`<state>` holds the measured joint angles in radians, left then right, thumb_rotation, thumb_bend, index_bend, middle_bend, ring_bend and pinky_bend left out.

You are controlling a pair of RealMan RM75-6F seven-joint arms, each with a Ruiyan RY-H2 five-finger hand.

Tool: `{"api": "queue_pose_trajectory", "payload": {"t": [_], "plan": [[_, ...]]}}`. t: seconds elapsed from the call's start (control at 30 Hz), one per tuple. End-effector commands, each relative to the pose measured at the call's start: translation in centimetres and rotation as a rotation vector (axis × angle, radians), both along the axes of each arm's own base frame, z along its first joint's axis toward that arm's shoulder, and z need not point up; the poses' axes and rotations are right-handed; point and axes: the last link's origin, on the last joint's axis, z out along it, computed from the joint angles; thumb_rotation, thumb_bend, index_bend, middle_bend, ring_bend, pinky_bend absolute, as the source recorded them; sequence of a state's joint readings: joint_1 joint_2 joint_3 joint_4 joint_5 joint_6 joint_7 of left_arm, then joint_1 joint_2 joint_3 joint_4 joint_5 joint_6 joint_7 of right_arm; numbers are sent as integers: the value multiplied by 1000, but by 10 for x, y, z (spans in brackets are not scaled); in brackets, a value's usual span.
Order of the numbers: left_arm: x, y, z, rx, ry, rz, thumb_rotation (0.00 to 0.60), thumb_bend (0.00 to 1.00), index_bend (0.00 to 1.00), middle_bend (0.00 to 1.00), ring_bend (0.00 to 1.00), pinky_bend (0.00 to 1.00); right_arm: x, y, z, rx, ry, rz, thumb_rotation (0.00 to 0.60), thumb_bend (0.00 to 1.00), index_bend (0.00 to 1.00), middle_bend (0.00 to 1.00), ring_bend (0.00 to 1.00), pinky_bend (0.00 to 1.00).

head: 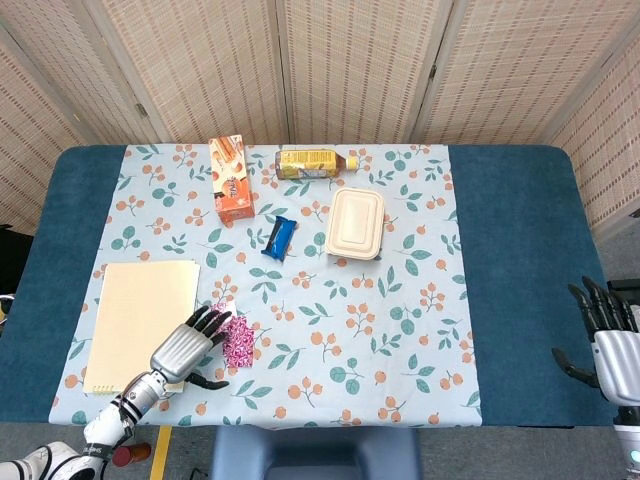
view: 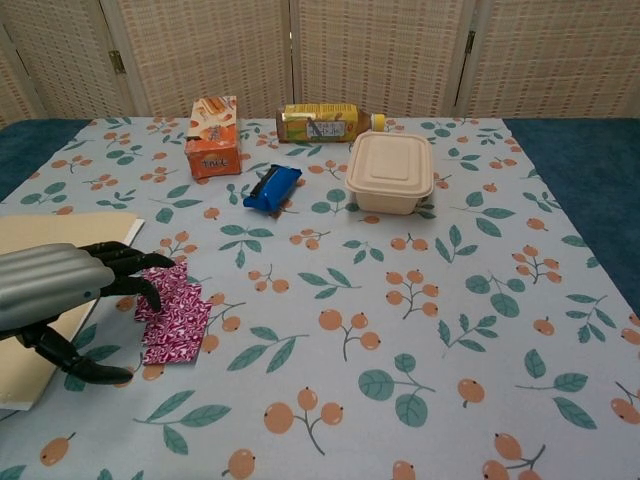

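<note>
The left hand's [view: 60, 290] dark fingers [view: 130, 262] are spread and curved over the left edge of a few overlapping pink patterned cards [view: 174, 312], thumb low beside them, holding nothing. The cards lie flat on the flowered surface [view: 400, 300], just beside a cream folder [head: 140, 310]. A clean grasp likely needs fingertips either side. The right hand [head: 610, 345] hangs with fingers spread, well apart.

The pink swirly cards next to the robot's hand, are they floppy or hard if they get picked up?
Probably hard: the pink swirly cards lie flat and look smooth and straight-edged. They are likely light, so the left hand, fingertips at their edge, might slide them across the tablecloth rather than lift them. Their shiny-looking surface may be slippery.
</note>
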<state>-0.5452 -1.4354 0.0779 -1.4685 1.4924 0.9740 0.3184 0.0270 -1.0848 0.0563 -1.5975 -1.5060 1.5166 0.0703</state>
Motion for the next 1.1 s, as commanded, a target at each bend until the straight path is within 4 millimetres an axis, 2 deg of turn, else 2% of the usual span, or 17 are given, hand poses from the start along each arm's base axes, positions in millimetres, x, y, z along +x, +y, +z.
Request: {"api": "queue_pose_trajectory", "payload": {"t": [0.03, 0.33, 1.1], "plan": [[0, -2, -2, -6, 3, 0, 234, 148, 276, 0, 0, 0, -1, 0, 0, -1, -1, -3, 600, 284, 0, 0, 0, 0], [-1, -1, -7, -9, 11, 12, 237, 149, 274, 0, 0, 0, -1, -1, 0, 2, -1, -3, 600, 284, 0, 0, 0, 0], [-13, 30, -2, 61, 2, 99, 235, 149, 268, 0, 0, 0, -4, 0, -1, -3, -3, -19, 600, 284, 0, 0, 0, 0]]}}
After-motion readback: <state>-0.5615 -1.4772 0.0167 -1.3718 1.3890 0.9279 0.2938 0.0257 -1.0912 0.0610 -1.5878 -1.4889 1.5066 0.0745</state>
